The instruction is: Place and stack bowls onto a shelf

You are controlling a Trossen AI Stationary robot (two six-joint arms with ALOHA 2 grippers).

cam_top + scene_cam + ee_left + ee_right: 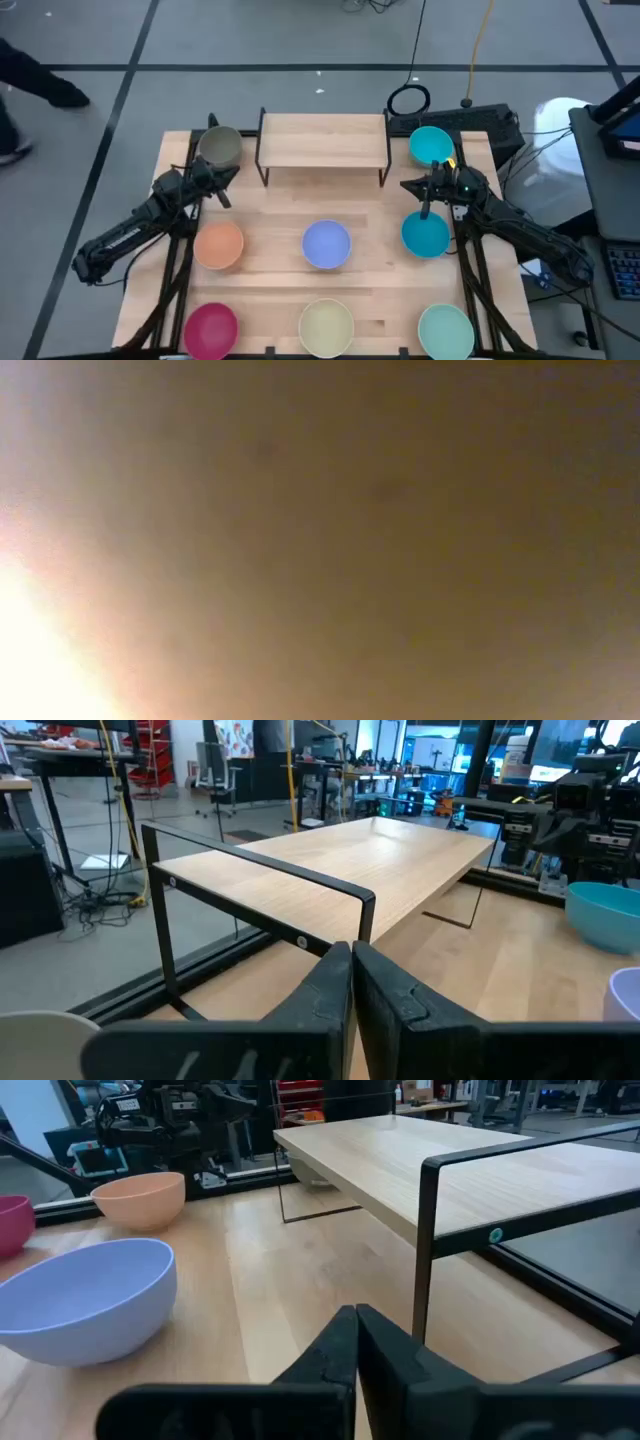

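Note:
The shelf (322,140) stands on black legs at the table's far middle, its top bare. Around it, the bowls rest on their bases on the table: olive-grey (218,146), two cyan (432,145) (425,235), orange (218,245), periwinkle (326,245), magenta (210,330), pale yellow (327,327) and mint (445,330). My left gripper (222,192) (352,960) is shut and empty, near the shelf's left end, beside the olive-grey bowl. My right gripper (423,200) (356,1325) is shut and empty, between the two cyan bowls, facing the shelf's right leg (428,1250).
Something close and blurred fills the low view, which shows nothing of the table. Bare tabletop (270,215) lies in front of the shelf. A black cable loop (408,99) and a dark box (480,122) sit at the far right edge.

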